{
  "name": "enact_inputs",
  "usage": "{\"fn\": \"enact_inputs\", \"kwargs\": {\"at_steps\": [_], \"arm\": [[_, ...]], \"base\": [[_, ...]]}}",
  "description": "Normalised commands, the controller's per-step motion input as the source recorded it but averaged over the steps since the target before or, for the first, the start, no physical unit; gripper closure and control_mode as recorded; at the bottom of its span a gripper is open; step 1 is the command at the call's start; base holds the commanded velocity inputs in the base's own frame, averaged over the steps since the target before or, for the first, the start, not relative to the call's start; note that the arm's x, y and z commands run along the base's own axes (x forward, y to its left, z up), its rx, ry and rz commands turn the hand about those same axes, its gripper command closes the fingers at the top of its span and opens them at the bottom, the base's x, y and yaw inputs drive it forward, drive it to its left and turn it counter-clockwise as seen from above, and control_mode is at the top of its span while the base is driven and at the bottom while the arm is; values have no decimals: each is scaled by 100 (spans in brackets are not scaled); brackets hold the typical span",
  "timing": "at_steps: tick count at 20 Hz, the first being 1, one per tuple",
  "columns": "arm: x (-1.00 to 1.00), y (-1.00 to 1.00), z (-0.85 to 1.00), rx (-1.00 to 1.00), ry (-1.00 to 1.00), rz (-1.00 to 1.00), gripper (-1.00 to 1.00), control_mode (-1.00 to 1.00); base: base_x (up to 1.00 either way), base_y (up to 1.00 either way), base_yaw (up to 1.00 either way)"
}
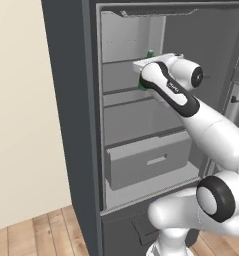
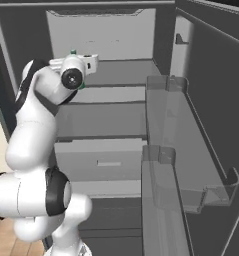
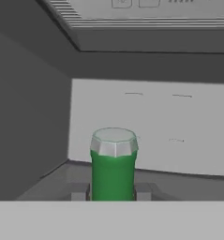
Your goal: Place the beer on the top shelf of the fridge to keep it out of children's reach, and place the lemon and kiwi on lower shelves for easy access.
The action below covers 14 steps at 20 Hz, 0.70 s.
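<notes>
The open fridge (image 1: pixel 71 100) shows its pale grey interior. My gripper (image 3: pixel 113 192) is shut on the beer (image 3: pixel 113 164), a green bottle with a grey cap that stands upright between the two fingertips. In the left base view the gripper (image 1: pixel 143 70) reaches into the fridge at the height of the top shelf (image 1: pixel 118 62), and bits of the green beer (image 1: pixel 150 52) peek out above and below the hand. The right base view shows the hand (image 2: pixel 78 67) in front of the top shelf (image 2: pixel 121 72). Whether the bottle rests on the shelf is hidden. The lemon and kiwi are out of view.
Lower shelves (image 1: pixel 136 117) and a wide drawer (image 1: pixel 148 160) lie below the hand. The open door on the right carries two clear bins (image 2: pixel 178 125) (image 2: pixel 161 200). The fridge's back wall (image 3: pixel 151 126) is well behind the bottle, and its left wall (image 3: pixel 29 122) is near.
</notes>
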Motion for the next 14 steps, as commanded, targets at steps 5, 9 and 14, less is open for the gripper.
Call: {"fn": "enact_inputs", "kwargs": {"at_steps": [5,9,14], "arm": [[41,0,0,0,0,0,100,-100],[46,0,0,0,0,0,100,-100],[46,0,0,0,0,0,100,-100]], "base": [[0,0,0],[0,0,0],[0,0,0]]}}
